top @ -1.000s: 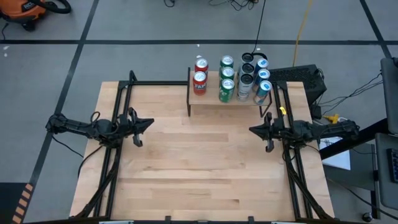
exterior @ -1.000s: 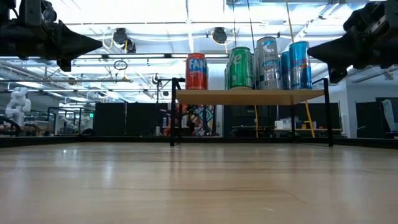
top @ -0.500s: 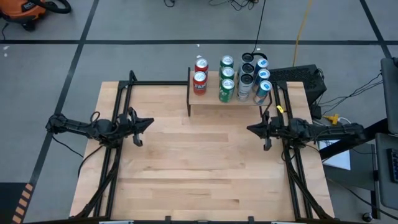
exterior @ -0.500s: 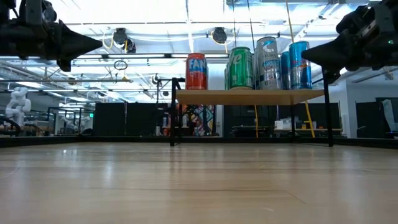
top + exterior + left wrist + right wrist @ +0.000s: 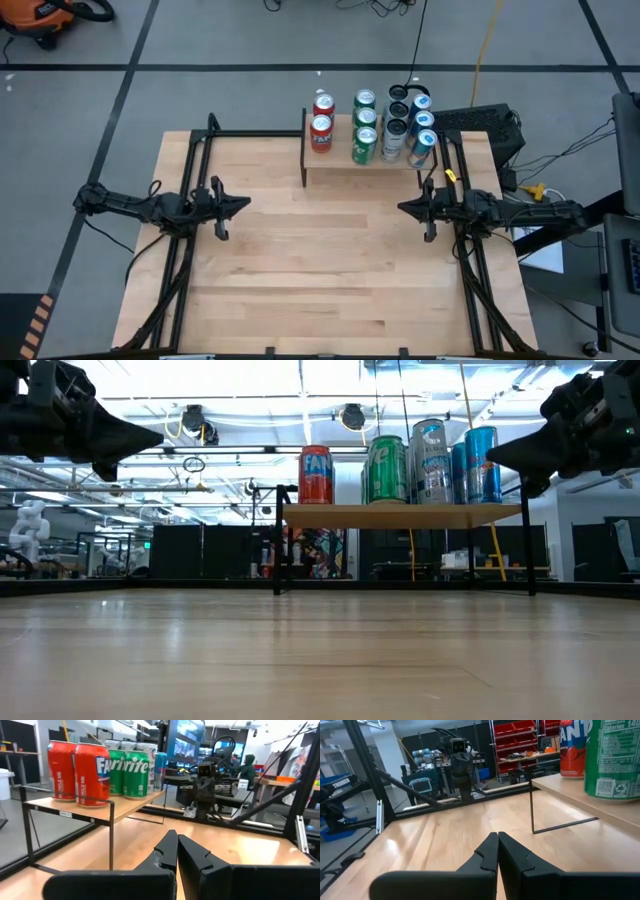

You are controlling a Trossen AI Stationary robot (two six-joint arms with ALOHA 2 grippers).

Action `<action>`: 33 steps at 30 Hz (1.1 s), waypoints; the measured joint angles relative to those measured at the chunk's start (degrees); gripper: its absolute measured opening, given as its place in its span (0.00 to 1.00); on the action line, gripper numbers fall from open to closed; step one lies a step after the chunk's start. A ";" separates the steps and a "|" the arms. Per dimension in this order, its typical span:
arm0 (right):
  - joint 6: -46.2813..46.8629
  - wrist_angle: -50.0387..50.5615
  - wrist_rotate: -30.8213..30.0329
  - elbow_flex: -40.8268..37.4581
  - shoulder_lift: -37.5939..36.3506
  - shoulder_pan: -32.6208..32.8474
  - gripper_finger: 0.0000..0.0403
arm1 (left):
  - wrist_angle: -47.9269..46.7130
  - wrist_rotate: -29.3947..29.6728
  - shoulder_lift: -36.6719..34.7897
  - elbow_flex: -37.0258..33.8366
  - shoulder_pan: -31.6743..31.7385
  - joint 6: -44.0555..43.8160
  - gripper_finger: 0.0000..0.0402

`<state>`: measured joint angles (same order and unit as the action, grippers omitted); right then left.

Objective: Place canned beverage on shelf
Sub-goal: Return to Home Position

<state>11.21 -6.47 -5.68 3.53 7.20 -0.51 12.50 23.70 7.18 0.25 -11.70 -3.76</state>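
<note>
High view: a light wood table (image 5: 320,270) stands on a grey floor (image 5: 230,40) crossed by dark tape lines. The shelf (image 5: 335,157) sits at the table's far edge, nearer the far right corner, carrying columns of red cans (image 5: 321,130), green cans (image 5: 364,140), silver cans (image 5: 393,138) and blue cans (image 5: 422,145), none held by either arm. The left pincer (image 5: 246,204) hangs over the left side of the table and the right pincer (image 5: 401,208) over the right side, tips facing each other, both well apart from the shelf. Low view: all cans stand upright on the plank top, above thin black legs; the front red can reads "FAN", and the other labels are too small to read. Behind lies a workshop hall with bright ceiling lights. Left wrist view: the left pincer's fingers are pressed together on nothing; the red cans show "Fa", the green ones "rite". Right wrist view: the right pincer is likewise closed and empty; a red can reads "ANT", a green can shows a nutrition panel and a square code, and red bins (image 5: 517,727) fill a rack beyond.
</note>
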 joint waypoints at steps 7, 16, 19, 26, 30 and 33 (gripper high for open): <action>0.62 -0.44 -0.23 -0.43 0.02 0.23 0.00 | -3.50 0.67 0.00 0.00 0.02 0.91 0.03; -0.01 -0.36 -0.34 -0.44 0.09 0.23 0.00 | -6.80 2.08 0.04 0.00 0.00 1.24 0.03; 0.05 -0.36 -0.30 -0.44 0.09 0.23 0.00 | -7.04 2.08 0.04 0.00 0.00 1.23 0.03; 0.07 -0.34 -0.28 -0.44 0.09 0.23 0.00 | -7.04 2.08 0.04 0.00 0.00 1.19 0.03; 0.07 -0.34 -0.26 -0.44 0.09 0.23 0.00 | -7.03 2.08 0.04 0.00 0.00 1.19 0.03; 0.07 -0.34 -0.25 -0.44 0.09 0.23 0.00 | -7.03 2.08 0.04 0.00 0.00 1.19 0.03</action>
<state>11.29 -6.81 -5.93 3.09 7.29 -0.27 5.48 25.78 7.22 0.25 -11.70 -2.57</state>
